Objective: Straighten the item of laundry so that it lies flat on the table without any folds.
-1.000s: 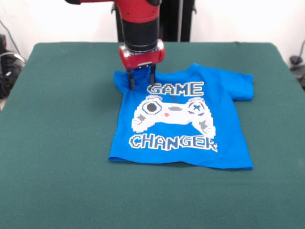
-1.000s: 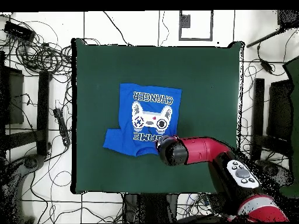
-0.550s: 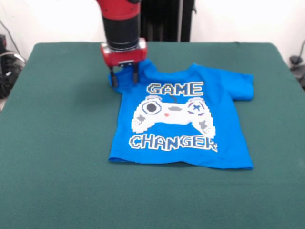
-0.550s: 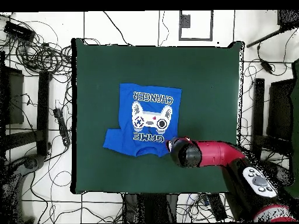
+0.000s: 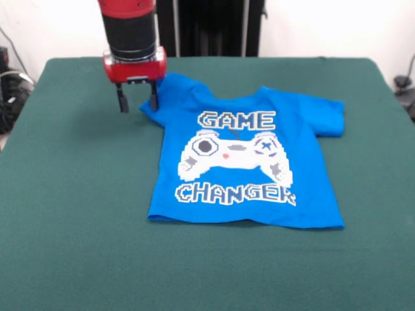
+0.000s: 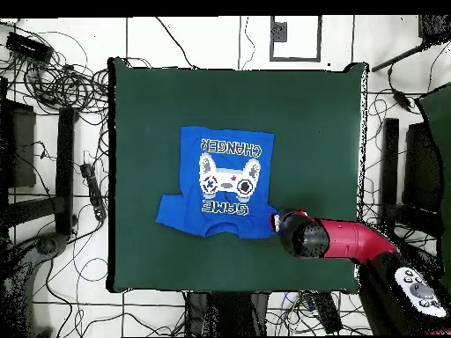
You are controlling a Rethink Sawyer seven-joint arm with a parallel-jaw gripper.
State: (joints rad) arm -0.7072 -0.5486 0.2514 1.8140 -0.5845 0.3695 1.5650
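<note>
Lying print-up on the counter (image 5: 65,194), a shirt (image 5: 246,165).
Hovering at the shirt's sleeve edge with the tool (image 5: 137,102) spread apart, gripping nothing.

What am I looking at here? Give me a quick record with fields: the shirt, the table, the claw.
shirt: blue T-shirt, print side up, mostly flat
sleeve under claw: spread out to the side
other sleeve: lying flat, out to the side
table: green cloth top
claw: open, at the spread sleeve's tip, holding nothing
</note>
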